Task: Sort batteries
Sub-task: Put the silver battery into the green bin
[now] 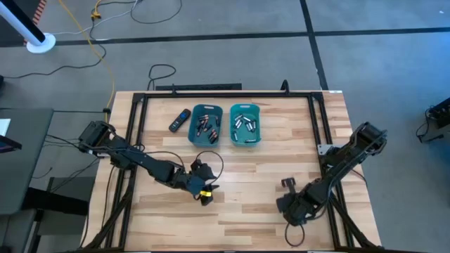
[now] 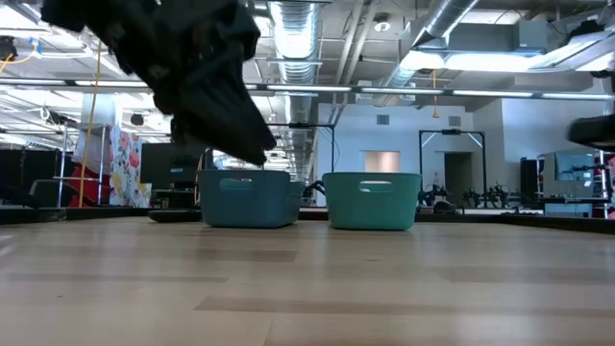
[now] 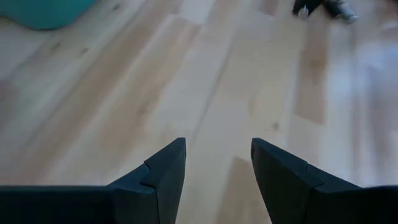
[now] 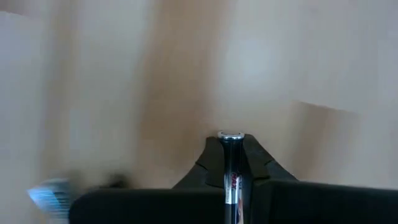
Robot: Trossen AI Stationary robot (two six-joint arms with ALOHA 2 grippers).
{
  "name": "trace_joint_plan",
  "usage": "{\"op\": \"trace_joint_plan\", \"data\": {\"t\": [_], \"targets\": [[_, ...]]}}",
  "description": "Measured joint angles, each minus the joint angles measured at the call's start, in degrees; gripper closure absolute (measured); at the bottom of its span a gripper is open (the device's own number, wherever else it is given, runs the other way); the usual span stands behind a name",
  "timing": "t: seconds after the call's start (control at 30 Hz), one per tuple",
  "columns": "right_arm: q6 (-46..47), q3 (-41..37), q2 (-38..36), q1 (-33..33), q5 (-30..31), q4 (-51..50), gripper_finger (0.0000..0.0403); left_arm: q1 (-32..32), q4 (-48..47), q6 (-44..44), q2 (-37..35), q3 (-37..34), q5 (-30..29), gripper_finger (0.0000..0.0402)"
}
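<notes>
Two teal plastic bins are holding small cylindrical batteries on the wooden counter. Right gripper is clamping one battery; left gripper is hanging with jaws apart.

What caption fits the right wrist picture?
Right gripper shut on a battery above the wooden table.

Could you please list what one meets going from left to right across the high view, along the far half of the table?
Black remote → left teal bin of darker batteries → right teal bin of silvery batteries.
</notes>
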Motion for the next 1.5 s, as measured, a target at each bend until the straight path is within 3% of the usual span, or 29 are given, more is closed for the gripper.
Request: {"op": "trace_joint_plan", "data": {"t": [0.1, 0.27, 0.4, 0.6, 0.8, 0.93, 1.1, 1.3, 1.5], "targets": [[-0.02, -0.06, -1.68, -2.78, 0.56, -1.23, 0.0392, 2.14, 4.56, 1.94, 0.0, -3.28, 2.04, 0.0224], [-2.97, 0.03, -3.12, -9.66, 0.1, -2.03, 0.0392, 5.35, 25.16, 6.0, -1.28, -13.65, 8.86, 0.0224], [-4.55, 0.12, -5.98, -16.73, 0.11, -3.26, 0.0392, 7.77, 34.96, 8.75, -3.54, -20.97, 13.31, 0.0224], [-8.58, 0.98, -14.64, -29.62, 0.17, -5.45, 0.039, 11.99, 33.9, 16.57, -10.0, -26.49, 17.02, 0.0224], [-17.42, 9.9, -17.38, -42.44, 0.25, -7.92, 0.039, 18.82, 31.49, 26.83, -18.01, -29.82, 24.0, 0.0224], [-25.21, 17.68, -11.96, -50.5, 0.28, -8.78, 0.039, 22.88, 22.91, 33.91, -22.66, -29.96, 28.95, 0.0224], [-31.7, 26.71, -0.25, -57.95, -1.07, -9.64, 0.039, 26.69, 16.36, 37.42, -26.28, -30.13, 30.82, 0.0224], [-34.48, 36.08, 14.21, -63.0, -6.1, -9.79, 0.039, 28.75, 13.91, 39.46, -27.48, -30.04, 33.72, 0.0224], [-34.05, 42.52, 23.91, -65.8, -7.83, -11.49, 0.0388, 29.03, 11.61, 39.41, -27.47, -30.08, 37.0, 0.0224]]}}
